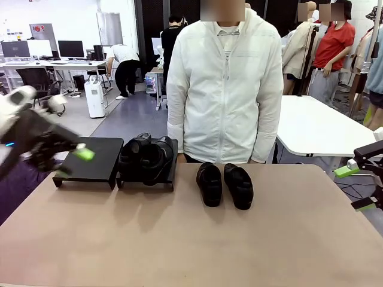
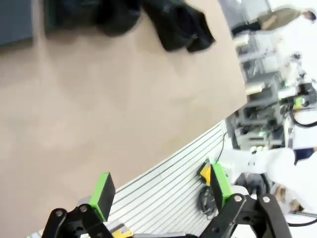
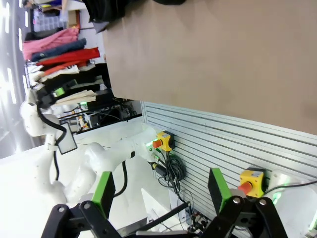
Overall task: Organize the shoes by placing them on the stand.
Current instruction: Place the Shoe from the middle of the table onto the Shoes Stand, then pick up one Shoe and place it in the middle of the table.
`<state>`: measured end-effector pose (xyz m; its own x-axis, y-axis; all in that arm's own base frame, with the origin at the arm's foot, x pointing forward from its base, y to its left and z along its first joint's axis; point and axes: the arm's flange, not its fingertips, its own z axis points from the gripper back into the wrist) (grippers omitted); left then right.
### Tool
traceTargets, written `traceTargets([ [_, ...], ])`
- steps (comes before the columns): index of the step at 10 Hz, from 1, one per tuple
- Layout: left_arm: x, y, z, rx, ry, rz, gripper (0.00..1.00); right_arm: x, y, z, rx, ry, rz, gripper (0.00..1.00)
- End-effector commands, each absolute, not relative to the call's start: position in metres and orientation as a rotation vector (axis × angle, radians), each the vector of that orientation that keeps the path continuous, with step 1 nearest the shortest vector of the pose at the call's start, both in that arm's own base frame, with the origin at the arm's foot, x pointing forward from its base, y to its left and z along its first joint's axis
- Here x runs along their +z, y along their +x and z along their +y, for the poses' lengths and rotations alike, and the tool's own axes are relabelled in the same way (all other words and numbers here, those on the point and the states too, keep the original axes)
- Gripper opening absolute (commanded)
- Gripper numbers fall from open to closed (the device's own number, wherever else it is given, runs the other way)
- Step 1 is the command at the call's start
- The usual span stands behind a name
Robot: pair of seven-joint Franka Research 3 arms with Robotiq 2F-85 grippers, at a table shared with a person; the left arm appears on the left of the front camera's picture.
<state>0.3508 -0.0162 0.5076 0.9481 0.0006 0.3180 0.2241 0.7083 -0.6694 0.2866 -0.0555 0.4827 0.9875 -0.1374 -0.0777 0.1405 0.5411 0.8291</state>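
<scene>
Halfway there: 2 shoes racked, 2 on the table

Of the 4 shoes, the racked pair (image 1: pixel 145 156) sits on the filled stand (image 1: pixel 146 181). The bare stand (image 1: pixel 99 156) just beside it carries nothing. The left gripper (image 1: pixel 73 162), blurred in the front view, hangs at that bare stand's near corner. Its fingers are spread wide with nothing between them. Off to its right, beyond the filled stand, the left loose shoe (image 1: pixel 209 183) and the right loose shoe (image 1: pixel 238 186) stand side by side on the table (image 1: pixel 179 239), just in front of the person (image 1: pixel 224 89). The right gripper (image 1: pixel 357 188) hangs at the table's edge, also wide apart and holding nothing. Both loose shoes lie to its left, well apart from it.

The next step looks like fetching shoe 3. Either gripper has to cross to the loose pair, come down astride 1 shoe, close, lift and carry it to the bare stand. The right loose shoe is the nearer one for the right gripper. The 2 shoes stand close together, so the inner finger has little room. Gripping the rim of the shoe's opening may be safer.
</scene>
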Motion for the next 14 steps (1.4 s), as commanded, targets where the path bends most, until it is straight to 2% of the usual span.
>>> traceTargets([
  [1, 0.487, 0.337, 0.02, -0.026, -0.906, -0.379, 1.0, 0.484, 0.286, -0.059, -0.144, 0.979, -0.002, 1.0],
  [3, 0.459, 0.336, 0.044, 0.145, -1.028, -0.413, 1.0, 0.484, 0.286, -0.059, -0.144, 0.979, -0.002, 1.0],
  [4, 0.486, 0.336, 0.049, 0.04, -0.889, -0.357, 1.0, 0.484, 0.286, -0.059, -0.144, 0.979, -0.002, 1.0],
  [14, 0.486, 0.336, 0.049, 0.04, -0.889, -0.357, 1.0, 0.484, 0.286, -0.059, -0.144, 0.979, -0.002, 1.0],
])
